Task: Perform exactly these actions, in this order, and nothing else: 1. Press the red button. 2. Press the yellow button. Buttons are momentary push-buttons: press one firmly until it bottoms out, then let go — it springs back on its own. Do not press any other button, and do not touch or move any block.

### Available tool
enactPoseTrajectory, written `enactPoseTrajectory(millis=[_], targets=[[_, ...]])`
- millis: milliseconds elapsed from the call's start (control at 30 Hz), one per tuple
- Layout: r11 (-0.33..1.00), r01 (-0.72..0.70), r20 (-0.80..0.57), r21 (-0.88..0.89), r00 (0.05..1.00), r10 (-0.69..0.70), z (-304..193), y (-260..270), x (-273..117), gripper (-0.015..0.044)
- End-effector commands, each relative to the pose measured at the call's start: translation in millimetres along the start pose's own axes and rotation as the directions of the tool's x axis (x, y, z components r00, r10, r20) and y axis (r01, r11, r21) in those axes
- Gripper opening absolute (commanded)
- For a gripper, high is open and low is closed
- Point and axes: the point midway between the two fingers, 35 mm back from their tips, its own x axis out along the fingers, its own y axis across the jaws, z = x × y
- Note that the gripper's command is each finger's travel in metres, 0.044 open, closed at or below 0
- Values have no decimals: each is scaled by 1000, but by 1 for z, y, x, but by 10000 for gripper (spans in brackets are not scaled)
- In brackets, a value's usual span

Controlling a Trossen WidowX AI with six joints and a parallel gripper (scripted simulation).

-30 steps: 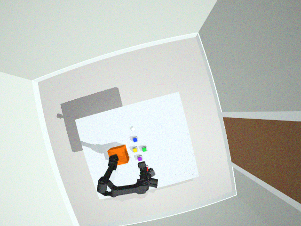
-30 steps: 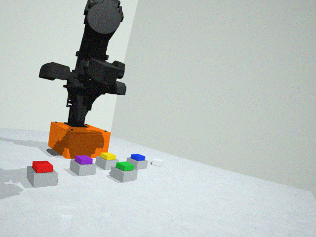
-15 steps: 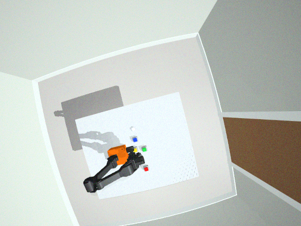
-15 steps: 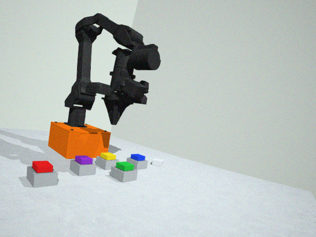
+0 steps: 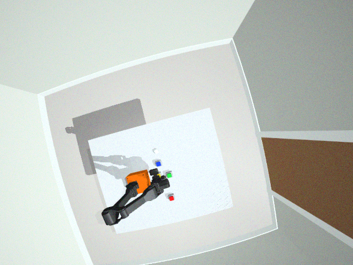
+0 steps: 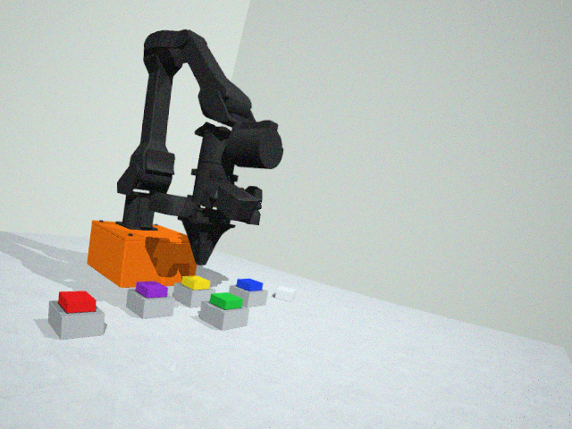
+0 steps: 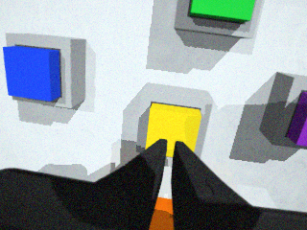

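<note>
Now hand [image 7: 167, 144] pinched together, empty, above yellow button [image 7: 173, 126]. Drive straight down on centre till bottomed, release; avoid purple button [image 7: 298, 120].

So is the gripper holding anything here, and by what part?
Nothing is held. The gripper is shut on nothing, its tips poised over the yellow button.

Blue [image 6: 249, 284], green [image 6: 226, 300], purple buttons [image 6: 151, 289]; white block [image 6: 285, 292].

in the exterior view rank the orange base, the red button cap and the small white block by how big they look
1. orange base
2. red button cap, though it sits nearer the camera
3. white block
</note>
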Motion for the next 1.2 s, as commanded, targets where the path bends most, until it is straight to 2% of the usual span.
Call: enactPoseTrajectory(millis=[0, 533, 1167], targets=[[1000, 5, -16, 3, 1000, -5, -3, -1, 9, 20], [1000, 5, -16, 3, 1000, -5, -5, -1, 33, 20], [1000, 1, -10, 4, 1000, -1, -3, 0, 30, 20]])
